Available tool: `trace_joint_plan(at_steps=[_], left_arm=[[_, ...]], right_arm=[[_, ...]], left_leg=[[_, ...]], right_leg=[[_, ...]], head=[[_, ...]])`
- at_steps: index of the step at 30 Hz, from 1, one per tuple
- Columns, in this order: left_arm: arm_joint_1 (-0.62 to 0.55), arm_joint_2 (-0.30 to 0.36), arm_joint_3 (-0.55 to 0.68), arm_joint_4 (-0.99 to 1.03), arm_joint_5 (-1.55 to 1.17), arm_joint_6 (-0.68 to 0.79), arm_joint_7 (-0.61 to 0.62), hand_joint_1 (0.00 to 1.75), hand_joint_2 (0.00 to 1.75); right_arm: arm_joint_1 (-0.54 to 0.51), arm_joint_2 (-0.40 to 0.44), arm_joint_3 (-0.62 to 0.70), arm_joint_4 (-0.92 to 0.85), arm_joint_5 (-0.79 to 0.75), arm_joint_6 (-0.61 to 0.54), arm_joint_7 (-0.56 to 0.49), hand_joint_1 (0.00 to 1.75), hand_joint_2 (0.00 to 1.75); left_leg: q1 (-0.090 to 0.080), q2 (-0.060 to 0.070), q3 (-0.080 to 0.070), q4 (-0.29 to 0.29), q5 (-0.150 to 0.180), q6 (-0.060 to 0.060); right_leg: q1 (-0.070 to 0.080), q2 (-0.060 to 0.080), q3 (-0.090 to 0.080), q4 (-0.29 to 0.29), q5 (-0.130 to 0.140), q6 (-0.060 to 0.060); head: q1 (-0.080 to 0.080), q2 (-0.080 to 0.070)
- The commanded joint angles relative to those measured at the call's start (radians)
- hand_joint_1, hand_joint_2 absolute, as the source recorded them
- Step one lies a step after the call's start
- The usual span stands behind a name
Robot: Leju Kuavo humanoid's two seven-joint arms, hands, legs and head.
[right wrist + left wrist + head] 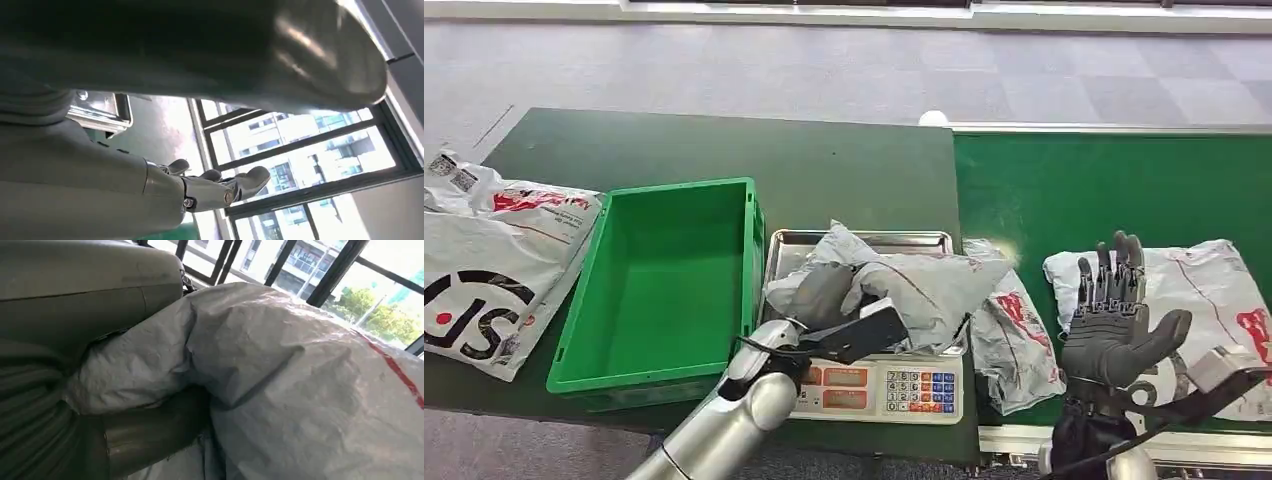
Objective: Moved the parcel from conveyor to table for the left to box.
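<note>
I have the left hand (pixel 824 300) wrapped around the near edge of the grey parcel (pixel 914 285), which lies crumpled on the steel tray of the scale (pixel 879 385) on the table (pixel 724 150); in the left wrist view the thumb (pixel 145 432) presses up into a fold of the bag, so I judge the grip is on the wrapping rather than on whatever is inside. The green crate (pixel 664 280) sits just beside the scale, on the robot's left, open at the top. The right hand (pixel 1114 320) hangs above the conveyor (pixel 1104 180) with its fingers spread and nothing in it, palm toward the camera; below and behind it lies another white parcel (pixel 1214 290), and a 2nd bag with red print (pixel 1009 335) rests across the gap between scale and belt, its edge touching the grey one.

To do this step well I would lift straight up first, so the loose bag clears the tray lip and the crate wall; I would carry it low and slowly, since a soft bag held by 1 edge swings and may slip; I would watch that it does not drag the neighbouring bag along; I would open the hand only once the bulk is over the middle of the crate.
</note>
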Motion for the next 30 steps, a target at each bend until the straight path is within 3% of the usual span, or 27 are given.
trace_joint_plan(at_steps=[1, 7, 12, 15, 20, 21, 22, 24, 28, 30], left_arm=[[-0.019, 0.013, 0.038, 0.004, 0.001, -0.001, 0.000, 1.75, 1.75], [-0.019, 0.013, 0.038, 0.004, 0.001, -0.001, 0.000, 1.75, 1.75], [-0.019, 0.073, 0.207, -0.234, 0.049, 0.074, -0.003, 1.75, 1.75], [-0.040, 0.151, 0.430, -0.405, 0.060, 0.110, 0.023, 1.75, 1.75], [-0.082, 0.228, 0.747, -0.421, 0.061, 0.131, 0.018, 1.75, 1.75], [-0.097, 0.346, 0.882, -0.370, 0.131, 0.260, 0.028, 1.75, 1.75], [-0.107, 0.398, 0.944, -0.325, 0.192, 0.222, -0.022, 1.75, 1.75], [-0.130, 0.414, 1.034, -0.263, 0.206, 0.181, -0.090, 1.75, 1.75], [-0.137, 0.397, 1.024, -0.246, 0.188, 0.182, -0.091, 1.75, 1.75], [-0.133, 0.389, 1.013, -0.248, 0.180, 0.189, -0.082, 1.75, 1.75]], right_arm=[[-0.035, 0.033, -0.038, 0.018, 0.001, 0.002, 0.005, 0.00, 0.00], [-0.035, 0.033, -0.038, 0.018, 0.001, 0.002, 0.005, 0.00, 0.00], [-0.041, 0.066, -0.073, 0.002, 0.017, 0.016, 0.011, 0.00, 0.00], [-0.035, 0.091, -0.105, -0.031, 0.028, 0.023, 0.021, 0.00, 0.00], [-0.017, 0.127, -0.171, -0.085, 0.041, 0.043, 0.044, 0.00, 0.00], [0.017, 0.114, -0.171, -0.116, 0.042, 0.010, 0.050, 0.00, 0.00], [0.031, 0.111, -0.170, -0.129, 0.034, 0.006, 0.051, 0.00, 0.00], [0.048, 0.103, -0.154, -0.139, 0.023, -0.013, 0.049, 0.00, 0.00], [0.066, 0.111, -0.138, -0.157, 0.026, -0.041, 0.040, 0.00, 0.00], [0.073, 0.115, -0.133, -0.171, 0.029, -0.051, 0.039, 0.00, 0.00]], left_leg=[[0.000, 0.002, 0.000, -0.001, 0.000, 0.000], [0.001, 0.002, 0.000, -0.002, 0.001, 0.000], [0.000, 0.003, -0.002, 0.000, 0.000, 0.000], [0.001, 0.006, -0.004, 0.001, 0.000, -0.001], [0.002, 0.011, -0.001, -0.001, 0.001, -0.003], [0.001, 0.009, -0.002, 0.000, 0.002, -0.004], [0.002, 0.011, 0.000, -0.002, 0.002, -0.005], [0.003, 0.011, 0.000, -0.003, 0.002, -0.005], [0.005, 0.016, 0.000, -0.004, 0.003, -0.006], [0.005, 0.011, -0.001, -0.004, 0.004, -0.006]], right_leg=[[0.001, 0.002, 0.000, -0.001, 0.001, -0.001], [0.001, 0.002, 0.000, -0.003, 0.002, -0.002], [0.001, 0.003, -0.003, 0.000, 0.001, -0.001], [0.001, 0.006, -0.006, 0.002, 0.002, -0.002], [0.004, 0.011, -0.007, 0.001, 0.003, -0.005], [0.004, 0.010, -0.007, 0.002, 0.003, -0.004], [0.005, 0.012, -0.006, 0.001, 0.003, -0.005], [0.006, 0.012, -0.006, 0.002, 0.003, -0.006], [0.008, 0.014, -0.009, 0.001, 0.004, -0.010], [0.009, 0.009, -0.008, 0.000, 0.003, -0.009]], head=[[0.000, 0.000], [0.000, 0.000], [0.000, 0.000], [0.000, 0.000], [0.000, 0.000], [0.000, 0.000], [0.000, 0.000], [0.000, 0.000], [0.000, 0.000], [0.000, 0.000]])
